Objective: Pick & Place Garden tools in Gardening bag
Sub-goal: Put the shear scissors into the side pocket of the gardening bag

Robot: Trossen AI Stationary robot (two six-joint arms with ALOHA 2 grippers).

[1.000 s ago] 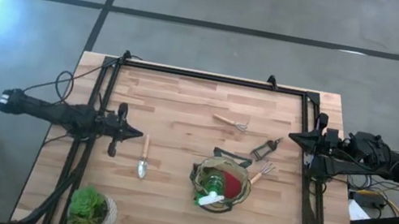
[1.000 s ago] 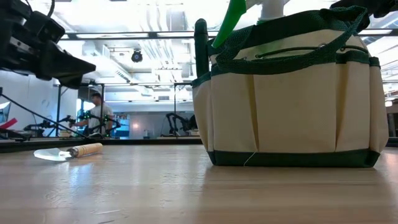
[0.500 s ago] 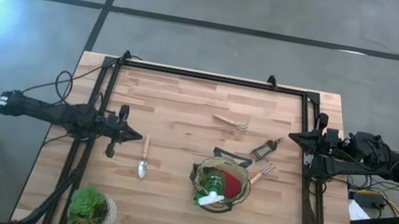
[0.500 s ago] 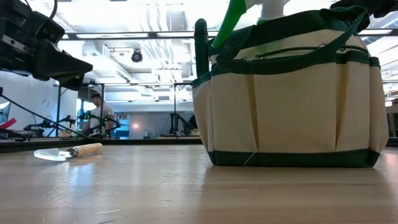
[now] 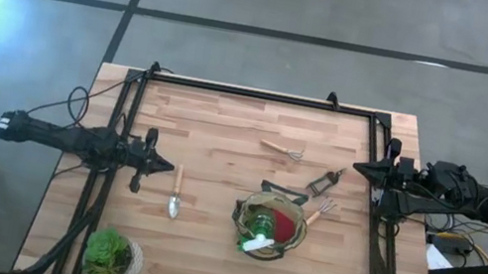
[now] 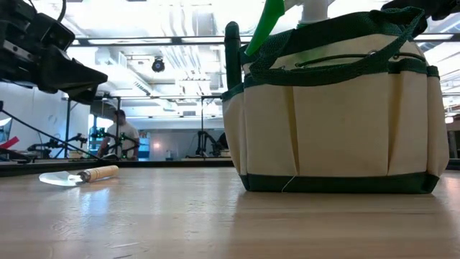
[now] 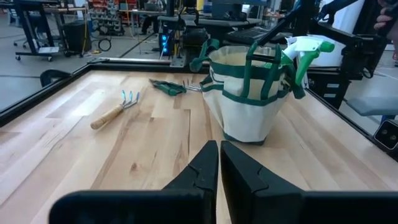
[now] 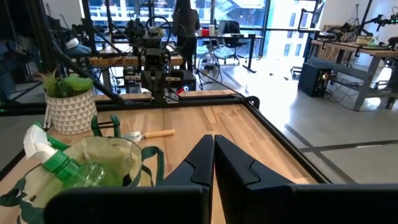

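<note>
The olive-tan gardening bag [image 5: 269, 226] stands on its base on the table's near right part, with a green spray bottle [image 5: 258, 230] and a pink-red item [image 5: 284, 227] inside. It also shows in the low view [image 6: 338, 115]. A wooden-handled trowel [image 5: 176, 192] lies flat to the bag's left. A rake fork [image 5: 282, 150] lies farther back, and dark pruners [image 5: 281, 191] and a second fork [image 5: 322, 210] lie beside the bag. My left gripper [image 5: 168, 168] is shut and empty, left of the trowel. My right gripper [image 5: 356, 166] is shut and empty at the right edge.
A leafy plant in a pale pot [image 5: 110, 257] stands at the near left corner. A black frame [image 5: 252, 93] runs along the table's edges. Bare wood lies at the far left and the near middle. A person [image 6: 118, 137] is in the room beyond.
</note>
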